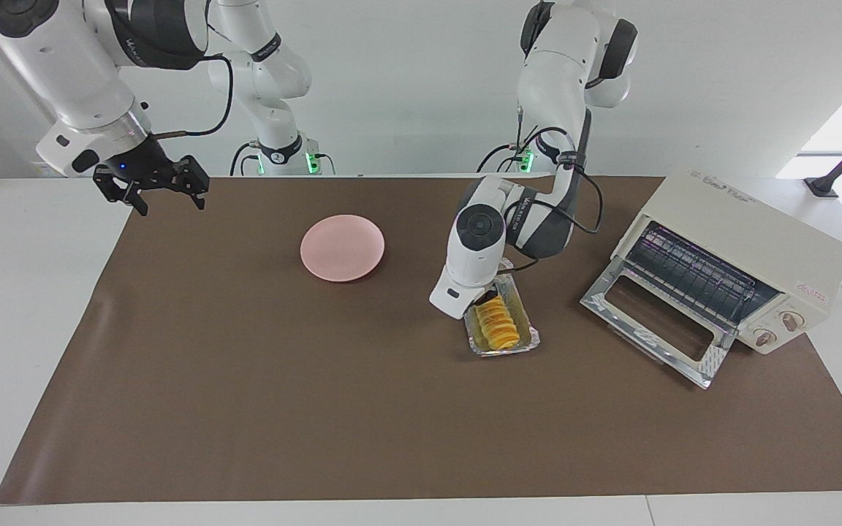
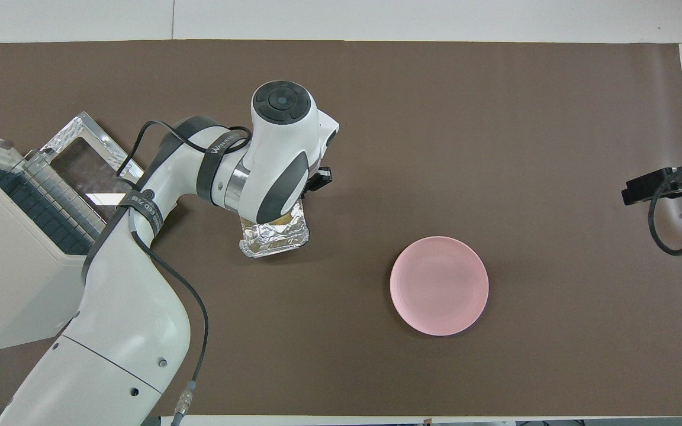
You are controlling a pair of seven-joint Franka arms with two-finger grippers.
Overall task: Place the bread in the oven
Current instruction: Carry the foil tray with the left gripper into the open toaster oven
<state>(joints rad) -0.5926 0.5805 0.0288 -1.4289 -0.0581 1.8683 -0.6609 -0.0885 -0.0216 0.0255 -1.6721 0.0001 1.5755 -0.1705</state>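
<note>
The bread [image 1: 498, 324], a ridged golden loaf, lies in a silver foil tray [image 1: 528, 337] on the brown mat, beside the oven's open door. My left gripper [image 1: 484, 299] reaches down at the tray's side nearer the plate and is shut on the foil rim there. In the overhead view the left wrist covers the bread and most of the foil tray [image 2: 270, 241]. The cream oven [image 1: 750, 241] stands at the left arm's end of the table with its glass door [image 1: 653, 330] folded down and the wire rack showing. My right gripper [image 1: 171, 207] hangs open over the mat's edge at the right arm's end.
A pink round plate [image 1: 342, 247] sits on the mat between the tray and the right arm's end, also seen as the plate [image 2: 439, 286] from above. The oven [image 2: 9, 266] and its lowered door [image 2: 89, 168] fill the mat's corner at the left arm's end.
</note>
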